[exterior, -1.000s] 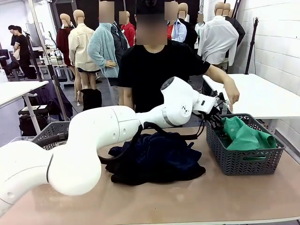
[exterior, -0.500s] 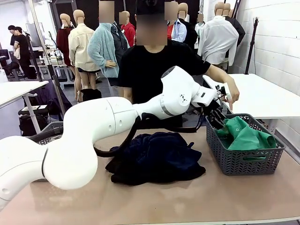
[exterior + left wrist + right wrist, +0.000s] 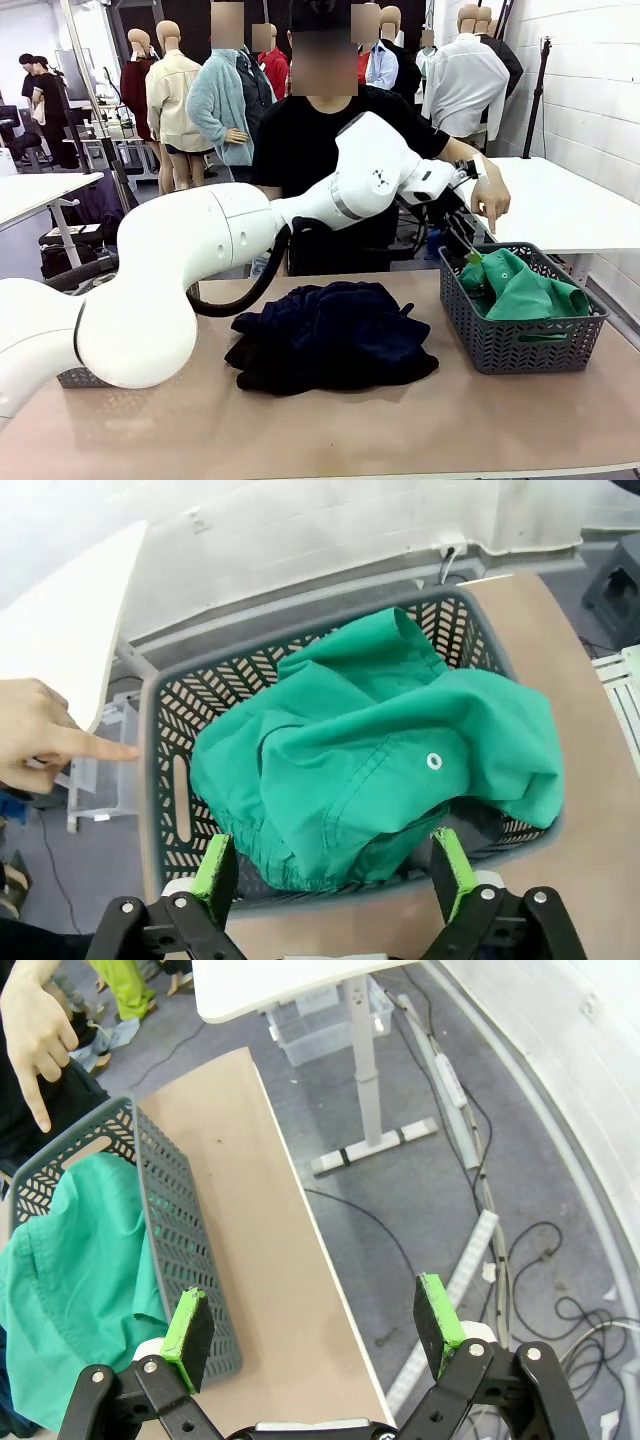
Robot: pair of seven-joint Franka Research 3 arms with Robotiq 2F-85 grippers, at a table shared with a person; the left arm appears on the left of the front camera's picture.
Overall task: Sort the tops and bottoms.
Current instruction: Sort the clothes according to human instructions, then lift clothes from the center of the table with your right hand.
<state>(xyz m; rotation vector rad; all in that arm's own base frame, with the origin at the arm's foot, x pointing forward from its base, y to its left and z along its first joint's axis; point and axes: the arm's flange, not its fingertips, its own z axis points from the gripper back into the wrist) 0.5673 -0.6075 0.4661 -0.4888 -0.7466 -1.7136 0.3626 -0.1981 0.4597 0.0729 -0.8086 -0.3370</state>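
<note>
A bright green shirt (image 3: 525, 290) lies crumpled in the grey basket (image 3: 520, 345) at the table's right; the left wrist view looks down on the green shirt (image 3: 380, 760) in the basket (image 3: 160, 780). My left gripper (image 3: 462, 250) hangs open just above the basket's left rim, its fingers (image 3: 215, 865) wide apart and holding nothing. A dark navy shirt (image 3: 330, 335) lies heaped at the table's middle. My right gripper (image 3: 312, 1320) is open over the table's right edge beside the basket (image 3: 170, 1210). The bottoms are out of view.
The person stands at the far side, one hand (image 3: 490, 205) pointing down at the basket's far rim. A second grey basket (image 3: 70, 378) peeks out under my left arm. A white table (image 3: 560, 205) stands behind on the right.
My left gripper has opened, let go of the green shirt in the basket, and lifted up and back from it. The left arm has risen off the navy shirt.
</note>
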